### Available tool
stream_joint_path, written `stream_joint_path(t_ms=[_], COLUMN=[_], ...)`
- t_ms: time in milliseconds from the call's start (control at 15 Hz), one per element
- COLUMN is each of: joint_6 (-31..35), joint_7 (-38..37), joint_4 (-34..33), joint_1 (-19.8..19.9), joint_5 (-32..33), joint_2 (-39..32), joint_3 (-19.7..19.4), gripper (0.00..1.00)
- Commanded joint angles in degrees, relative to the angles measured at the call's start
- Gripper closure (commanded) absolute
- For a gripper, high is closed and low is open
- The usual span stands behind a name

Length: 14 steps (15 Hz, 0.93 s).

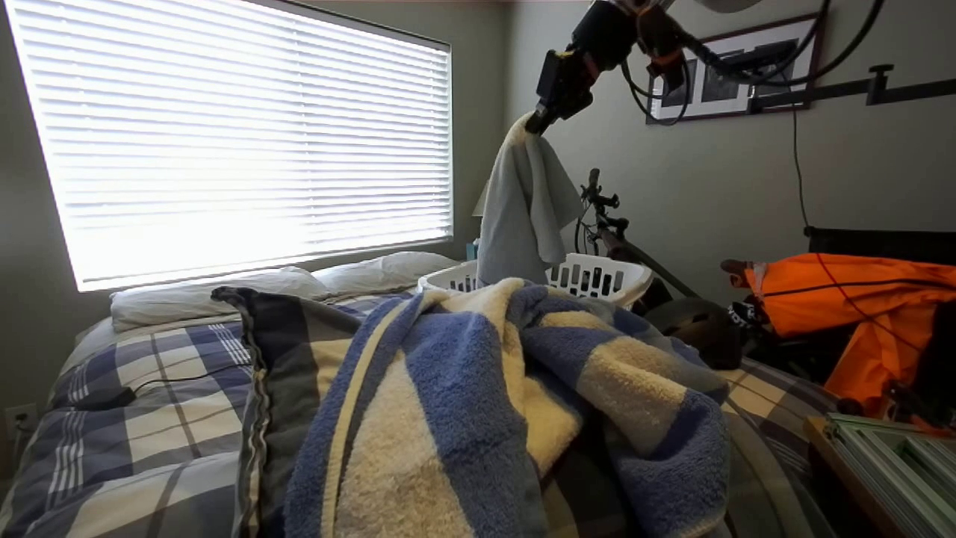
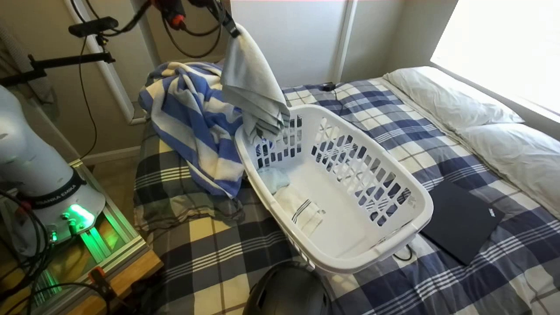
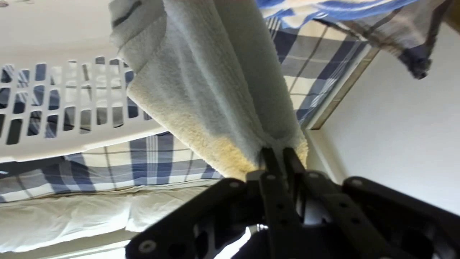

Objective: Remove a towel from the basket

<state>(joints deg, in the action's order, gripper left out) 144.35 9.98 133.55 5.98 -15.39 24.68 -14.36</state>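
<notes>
My gripper [image 1: 535, 123] is shut on the top of the towel [image 1: 515, 205], a plain grey-beige fluffy cloth. In an exterior view the gripper [image 2: 235, 32] is high, and the towel [image 2: 253, 81] hangs down in folds. Its lower end overlaps one end of the white slotted basket [image 2: 337, 262]; I cannot tell whether it is below the rim. The basket [image 1: 635, 280] is partly hidden in an exterior view. In the wrist view the fingertips [image 3: 276, 153] pinch the towel [image 3: 212, 79], with the basket [image 3: 77, 144] at the left.
A pale blue-grey cloth [image 2: 274, 179] and a white cloth with dark stripes [image 2: 302, 210] lie in the basket. A blue-and-cream striped cloth [image 2: 197, 122] is heaped beside it. A black helmet [image 2: 288, 293] and a black laptop [image 2: 463, 218] are near the basket on the plaid bed.
</notes>
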Motion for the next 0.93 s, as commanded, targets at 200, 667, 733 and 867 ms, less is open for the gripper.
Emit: stream_joint_path(t_ms=[200,667,733,867], joint_6=[-10.33,-14.31,-14.37,-14.4], joint_7=[12.18,15.42,15.6,15.65], joint_4=[5.76,4.54,4.54,4.54], joint_1=[-9.34,-11.86,-12.01,-12.06], joint_5=[-9.61,-12.34,-12.41,-12.45], joint_2=[14.01,13.29,13.28,13.28], joint_3=[-5.11,-6.68,-6.82,-6.84], gripper=[0.98,0.92,0.92,0.92])
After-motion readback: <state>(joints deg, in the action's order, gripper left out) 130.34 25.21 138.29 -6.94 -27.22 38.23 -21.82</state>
